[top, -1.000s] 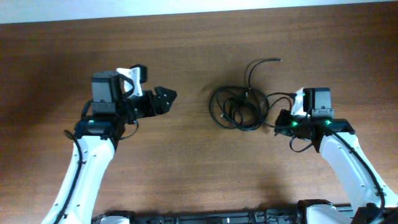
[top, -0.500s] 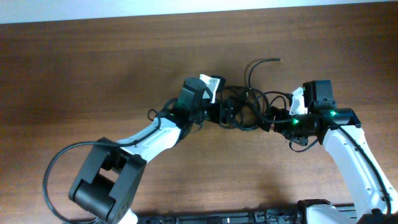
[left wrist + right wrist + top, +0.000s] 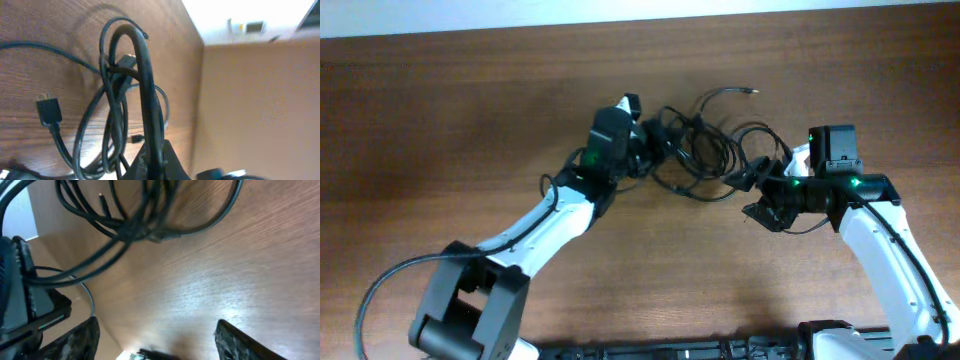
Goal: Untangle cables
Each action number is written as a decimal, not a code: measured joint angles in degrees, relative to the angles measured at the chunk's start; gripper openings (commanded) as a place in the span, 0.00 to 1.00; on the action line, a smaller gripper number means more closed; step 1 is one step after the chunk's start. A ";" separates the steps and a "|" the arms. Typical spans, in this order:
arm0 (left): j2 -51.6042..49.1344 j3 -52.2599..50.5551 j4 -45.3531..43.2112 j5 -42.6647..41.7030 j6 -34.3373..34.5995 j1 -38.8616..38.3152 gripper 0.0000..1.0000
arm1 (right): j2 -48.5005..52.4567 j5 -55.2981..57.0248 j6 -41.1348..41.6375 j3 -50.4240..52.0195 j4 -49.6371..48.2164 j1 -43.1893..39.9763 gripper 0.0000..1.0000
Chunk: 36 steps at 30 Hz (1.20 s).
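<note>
The cables (image 3: 705, 155) are a loose tangle of thin black cords on the wooden table, with one free end (image 3: 750, 92) curling toward the far side. My left gripper (image 3: 655, 140) is at the tangle's left edge, shut on one strand. In the left wrist view that strand (image 3: 142, 75) arches up out of the closed left gripper (image 3: 152, 162), and a small plug (image 3: 49, 111) lies on the wood beside the loops. My right gripper (image 3: 758, 196) stands open just right of the tangle. Nothing lies between its fingers (image 3: 80, 340), and the cables (image 3: 140, 225) hang beyond their tips.
The brown wooden table (image 3: 440, 120) stretches to the left and toward the near edge. A pale wall strip (image 3: 620, 10) runs along the far edge. The left arm (image 3: 540, 225) crosses the table diagonally, and the right arm (image 3: 880, 240) comes in from the lower right.
The left arm swung right to the tangle and shut on a strand, lifting and spreading the loops toward the far side. The right gripper let go of the cable and opened.
</note>
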<state>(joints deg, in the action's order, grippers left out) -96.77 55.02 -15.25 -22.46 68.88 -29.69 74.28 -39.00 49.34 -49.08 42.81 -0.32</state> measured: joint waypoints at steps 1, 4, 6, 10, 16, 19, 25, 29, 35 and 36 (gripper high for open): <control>0.59 0.00 0.00 0.00 2.58 0.44 0.00 | 0.00 -0.20 0.37 0.00 -0.02 0.00 0.66; 3.50 0.00 -0.02 -0.92 5.16 0.52 0.00 | 0.00 2.27 0.39 0.00 -0.39 0.00 0.59; 5.77 0.00 -0.09 -2.43 5.77 0.59 0.00 | 0.00 4.57 -0.11 0.00 -0.79 0.48 0.56; 7.28 0.00 -0.07 -4.09 5.81 0.59 0.00 | 2.97 5.62 0.04 0.02 -5.05 6.01 0.56; 7.32 0.07 -0.24 -5.44 6.01 0.81 0.00 | 16.22 6.23 11.54 -0.26 -23.89 7.78 0.56; 7.32 0.07 0.81 -6.32 5.99 0.96 0.00 | 23.34 6.19 16.72 -0.22 -34.47 8.41 0.47; 7.32 0.07 1.44 -9.11 6.01 1.03 0.00 | 25.09 8.00 18.43 0.09 -48.87 8.70 0.44; 7.41 0.07 -2.93 -13.42 10.21 1.27 0.00 | 25.11 9.97 18.97 0.11 -52.30 11.26 0.35; 7.54 0.28 -3.30 -18.86 14.73 1.25 0.00 | 25.11 13.66 14.60 -0.72 -38.88 12.48 0.04; 7.54 0.28 -2.56 -18.93 14.43 1.20 0.00 | 25.11 13.84 11.19 -0.68 -37.05 12.48 0.04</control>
<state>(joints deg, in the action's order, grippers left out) -89.23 55.31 -17.80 -41.39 83.31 -28.49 99.39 -25.17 60.53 -49.76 5.76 12.16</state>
